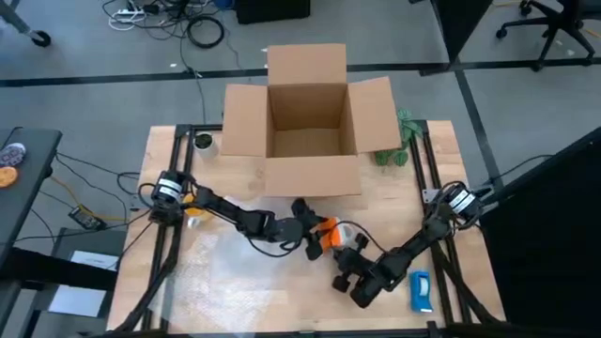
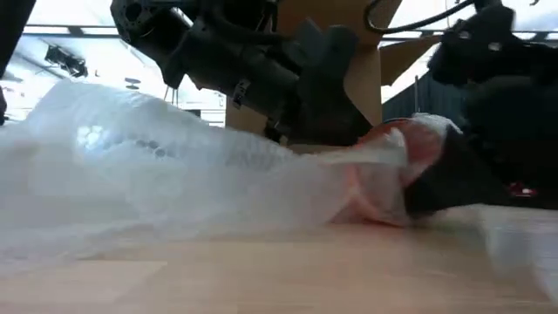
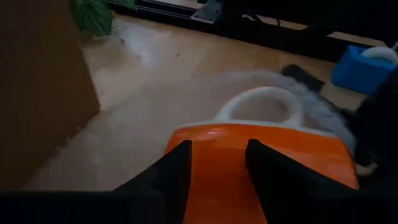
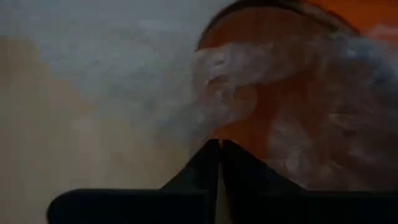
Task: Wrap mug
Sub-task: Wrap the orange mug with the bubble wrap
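On the left of the surface point(image 1: 235, 202), a sheet of bubble wrap point(image 1: 235, 268) is spread flat, its right edge drawn up against the mug point(image 1: 328, 234) near the middle. The mug is straddled by the left gripper point(image 1: 315, 237), whose fingers point(image 3: 177, 165) are parted over its orange side. Farther right, the right gripper point(image 1: 349, 270) is closed on a pinch of the wrap. The wrapping step seems under way; next, the pinched film would likely need pulling over the mug.
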Controlling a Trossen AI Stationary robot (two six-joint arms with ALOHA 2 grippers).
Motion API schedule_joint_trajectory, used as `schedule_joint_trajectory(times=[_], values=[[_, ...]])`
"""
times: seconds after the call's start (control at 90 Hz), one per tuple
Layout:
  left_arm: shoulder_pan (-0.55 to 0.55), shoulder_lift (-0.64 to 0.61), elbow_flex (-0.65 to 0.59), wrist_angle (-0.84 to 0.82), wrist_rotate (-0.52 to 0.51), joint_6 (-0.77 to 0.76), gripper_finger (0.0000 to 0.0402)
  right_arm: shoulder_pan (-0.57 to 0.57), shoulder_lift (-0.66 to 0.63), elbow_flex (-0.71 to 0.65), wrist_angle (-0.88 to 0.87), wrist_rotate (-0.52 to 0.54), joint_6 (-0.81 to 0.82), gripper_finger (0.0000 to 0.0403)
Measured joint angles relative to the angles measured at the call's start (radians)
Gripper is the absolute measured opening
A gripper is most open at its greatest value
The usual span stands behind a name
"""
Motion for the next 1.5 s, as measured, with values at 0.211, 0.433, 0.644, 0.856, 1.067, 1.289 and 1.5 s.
schedule_joint_trajectory(times=[0.211, 0.433, 0.644, 0.856, 1.067, 1.289, 1.5], values=[[-0.002, 0.000, 0.000, -0.003, 0.004, -0.001, 0.0142, -0.004, -0.035, -0.001, -0.014, 0.019, -0.031, 0.0000], [-0.002, 0.000, 0.001, -0.002, 0.008, -0.024, 0.0142, -0.009, -0.037, -0.001, -0.026, 0.167, -0.021, 0.0000], [0.000, 0.000, -0.001, -0.012, -0.017, -0.024, 0.0142, -0.102, 0.000, -0.006, -0.045, 0.178, -0.011, 0.0000], [-0.002, -0.001, 0.000, -0.034, -0.008, -0.020, 0.0142, -0.110, 0.002, -0.008, -0.058, 0.162, 0.021, 0.0000], [-0.005, -0.001, 0.001, -0.046, 0.000, -0.022, 0.0142, -0.062, -0.081, -0.008, -0.140, 0.085, 0.021, 0.0000], [-0.008, 0.000, 0.001, -0.049, 0.013, -0.030, 0.0142, 0.032, -0.185, -0.006, -0.316, 0.073, 0.124, 0.0000], [-0.007, 0.006, -0.003, -0.078, 0.019, -0.035, 0.0142, 0.079, -0.210, -0.005, -0.415, 0.010, 0.187, 0.0000]])
